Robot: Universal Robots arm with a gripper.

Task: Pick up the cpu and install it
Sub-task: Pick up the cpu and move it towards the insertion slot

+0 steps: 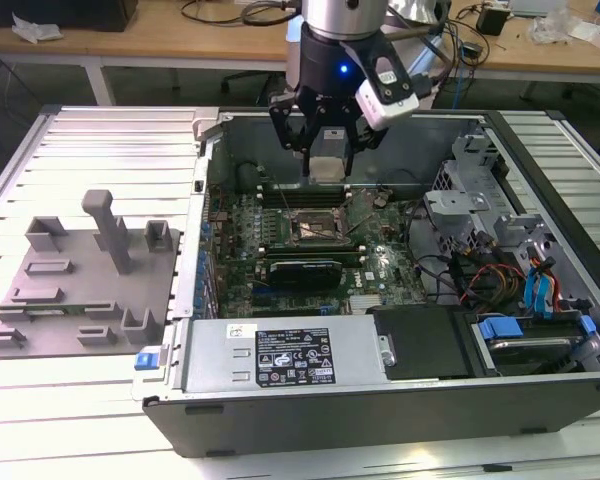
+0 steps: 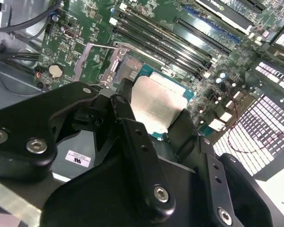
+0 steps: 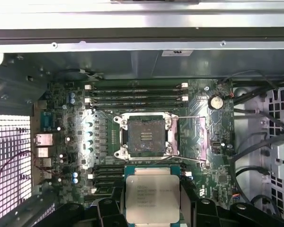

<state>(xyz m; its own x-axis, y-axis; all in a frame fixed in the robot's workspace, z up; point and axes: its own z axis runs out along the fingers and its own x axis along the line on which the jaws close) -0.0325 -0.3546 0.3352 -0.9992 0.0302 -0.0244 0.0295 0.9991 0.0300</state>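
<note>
My gripper point(image 1: 325, 152) hangs over the open computer case point(image 1: 380, 420), shut on the cpu point(image 1: 327, 167), a small square chip with a silvery top plate. In both wrist views the black fingers point(image 3: 117, 204) clamp two opposite edges of the cpu point(image 3: 152, 198), and it is held flat and clear of the board. The open socket point(image 3: 146, 137), a dark square of contacts in a metal frame, lies on the green motherboard point(image 1: 380, 265) just beyond the chip. In the second wrist view the cpu point(image 2: 156, 106) sits partly over the socket point(image 2: 128, 68).
Memory slots point(image 3: 137, 94) run beside the socket. A silver power supply point(image 1: 280, 355) fills the case's near side. A drive cage point(image 1: 470, 205) with coloured cables point(image 1: 500, 280) stands at the exterior view's right. A grey fixture point(image 1: 80, 280) lies at the exterior view's left.
</note>
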